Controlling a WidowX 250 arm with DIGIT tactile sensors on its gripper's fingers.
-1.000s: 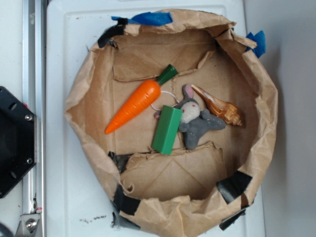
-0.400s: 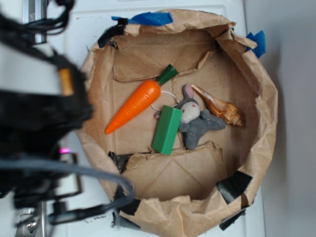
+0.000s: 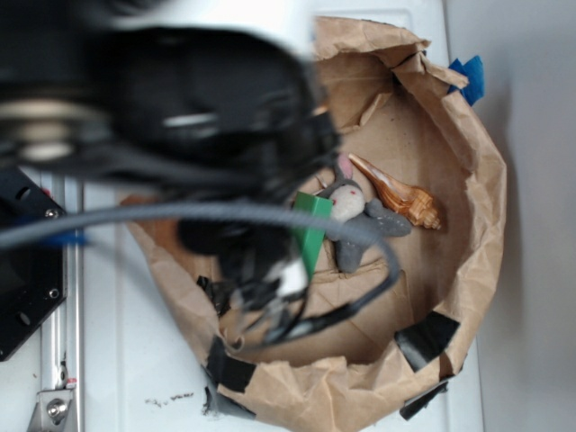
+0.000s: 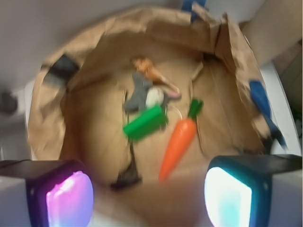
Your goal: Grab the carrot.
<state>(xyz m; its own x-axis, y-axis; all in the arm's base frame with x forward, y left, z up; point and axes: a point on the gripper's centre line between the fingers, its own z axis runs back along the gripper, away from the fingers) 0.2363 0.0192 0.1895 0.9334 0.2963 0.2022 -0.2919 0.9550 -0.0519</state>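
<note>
White tabletop (image 3: 117,360): fills the exterior view; a metal rail runs down the left edge of the frame.

Robot arm (image 3: 180,117): large, black, motion-blurred, covering the upper left and centre of the exterior view, with a grey cable (image 3: 225,212) looping across the middle.

Brown paper enclosure (image 3: 468,207): crumpled paper walls forming a rough ring on the tabletop, patched with black tape (image 3: 425,338) at the lower rim and blue tape (image 3: 470,77) at the upper right. In the wrist view it fills most of the frame.

End effector (image 4: 149,196): seen in the wrist view as two pads at the bottom corners, the left glowing magenta, the right cyan. Fingers spread wide, nothing between them, held above the enclosure floor.

Carrot (image 4: 180,142): bright orange, green stem cap, lying flat on the paper floor right of centre in the wrist view, tip pointing to the lower left of the frame. Hidden behind the arm in the exterior view.

Green block (image 4: 143,123): rectangular, just left of the carrot, apart from it.

Grey plush rabbit (image 3: 360,220): lies against the block's far side.

Brown striped seashell (image 3: 396,193): beside the rabbit, right of centre in the exterior view.
</note>
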